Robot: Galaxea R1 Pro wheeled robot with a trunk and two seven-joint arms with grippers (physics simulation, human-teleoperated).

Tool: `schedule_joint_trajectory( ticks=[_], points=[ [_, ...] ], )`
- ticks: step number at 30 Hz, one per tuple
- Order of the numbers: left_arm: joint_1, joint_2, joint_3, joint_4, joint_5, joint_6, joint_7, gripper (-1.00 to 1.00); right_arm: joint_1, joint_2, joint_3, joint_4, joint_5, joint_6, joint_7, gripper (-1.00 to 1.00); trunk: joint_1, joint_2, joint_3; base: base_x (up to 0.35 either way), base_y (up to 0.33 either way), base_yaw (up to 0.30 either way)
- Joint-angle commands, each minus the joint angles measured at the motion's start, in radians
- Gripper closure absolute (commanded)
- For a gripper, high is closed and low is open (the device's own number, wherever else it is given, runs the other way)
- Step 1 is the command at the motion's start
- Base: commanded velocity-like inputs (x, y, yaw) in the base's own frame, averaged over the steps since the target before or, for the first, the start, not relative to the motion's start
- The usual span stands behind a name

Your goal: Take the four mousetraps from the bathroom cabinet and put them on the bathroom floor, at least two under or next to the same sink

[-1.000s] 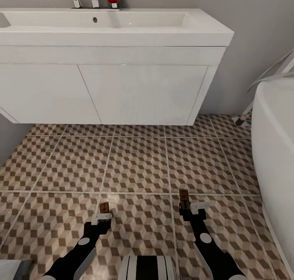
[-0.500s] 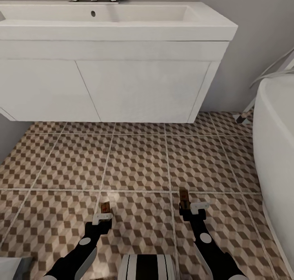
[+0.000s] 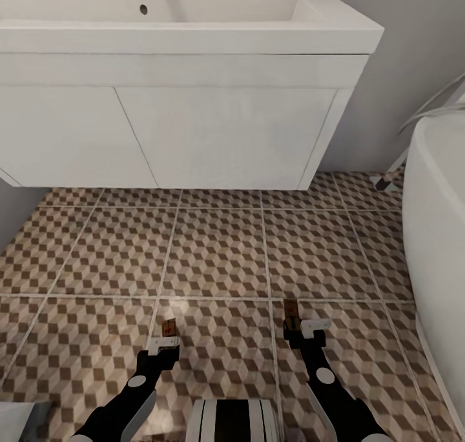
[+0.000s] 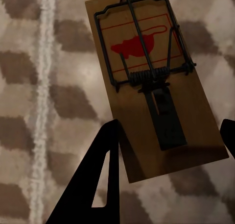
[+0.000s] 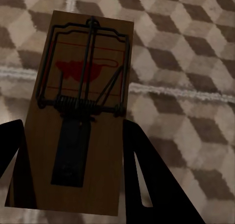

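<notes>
Each of the 2 grippers carries 1 flat tan wooden mousetrap above the bathroom floor (image 3: 219,255), whose large square tiles bear a brown, beige and white cube pattern with pale grout lines. The left gripper (image 3: 163,346) grasps the left mousetrap (image 3: 169,328) by its near end; from the left wrist, that board (image 4: 152,82) shows a dark wire spring bar, a coiled spring and a red mouse mark, with a black wedge-shaped finger (image 4: 100,185) against its edge. The right gripper (image 3: 303,331) is clenched on the right mousetrap (image 3: 291,311); from the right wrist, that rectangular board (image 5: 81,111) sits between 2 black fingers (image 5: 152,180). Ahead hangs the sink (image 3: 194,132), a smooth white vanity with plain flat panels. A curved white bathtub (image 3: 439,235) stands at the right.
</notes>
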Motion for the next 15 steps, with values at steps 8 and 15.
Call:
schedule_joint_trajectory(
  ticks=[8,15],
  points=[
    [-0.001,0.001,-0.008,-0.004,0.009,-0.004,0.007,1.00,0.000,0.000,0.003,0.001,0.001,-0.002,-0.006,1.00,0.000,0.000,-0.013,0.000,0.000,0.000],
    [-0.001,0.004,-0.008,-0.034,0.009,-0.004,0.006,1.00,-0.001,-0.001,0.003,0.001,0.002,-0.002,-0.006,1.00,0.000,0.000,-0.024,0.000,0.000,0.000]
  ],
)
